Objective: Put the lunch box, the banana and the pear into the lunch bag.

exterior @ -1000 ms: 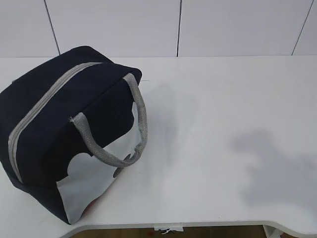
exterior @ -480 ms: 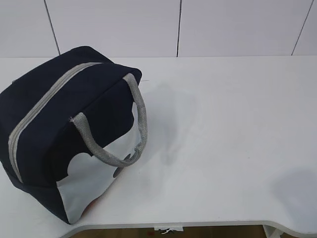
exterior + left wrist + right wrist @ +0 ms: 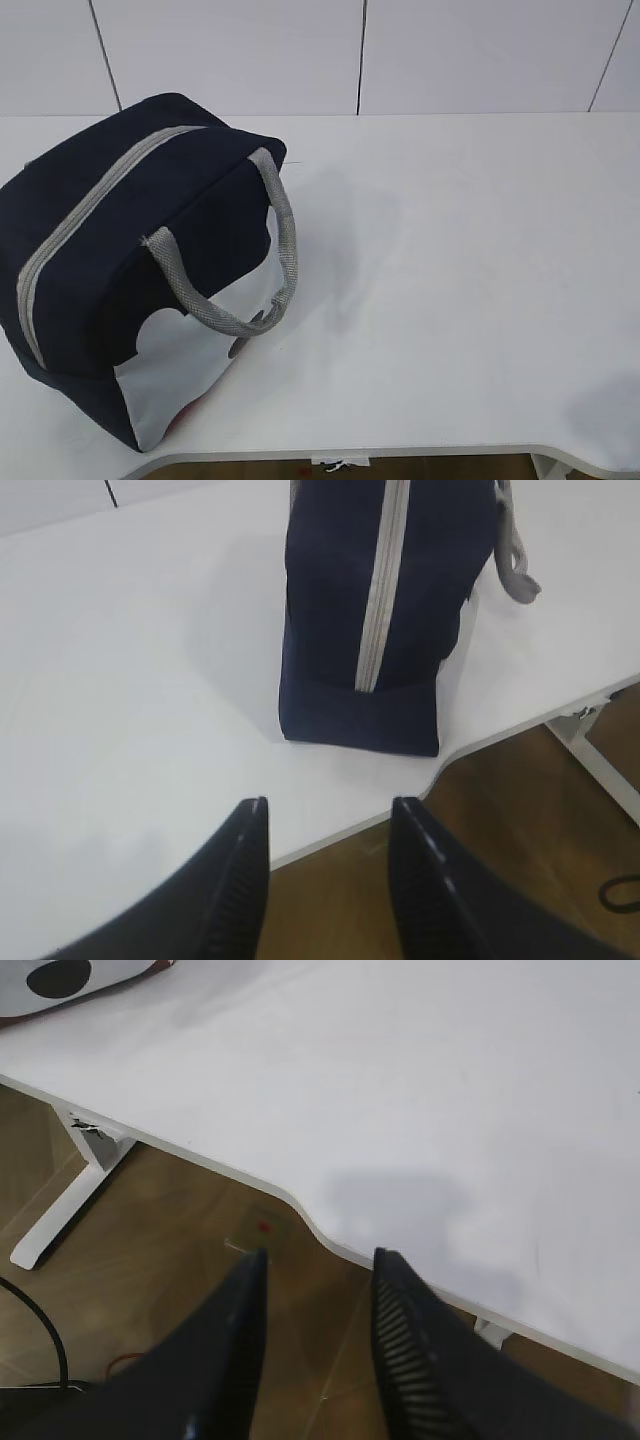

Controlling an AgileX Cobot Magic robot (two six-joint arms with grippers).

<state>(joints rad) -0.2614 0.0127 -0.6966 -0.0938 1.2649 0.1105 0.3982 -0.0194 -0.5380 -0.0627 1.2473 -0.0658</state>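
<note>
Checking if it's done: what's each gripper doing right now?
Left gripper: open, holding nothing.
Right gripper: open, holding nothing.

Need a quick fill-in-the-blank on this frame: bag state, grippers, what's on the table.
1. The grey zipper along the top of the lunch bag is ____.
2. The left gripper has its jaws apart and holds ____.
3. In the right wrist view, the right gripper hangs past the table edge, over the wooden ____.
4. In the exterior view, the bag sits on the ____ side of the table.

Missing words: closed; nothing; floor; left
</note>
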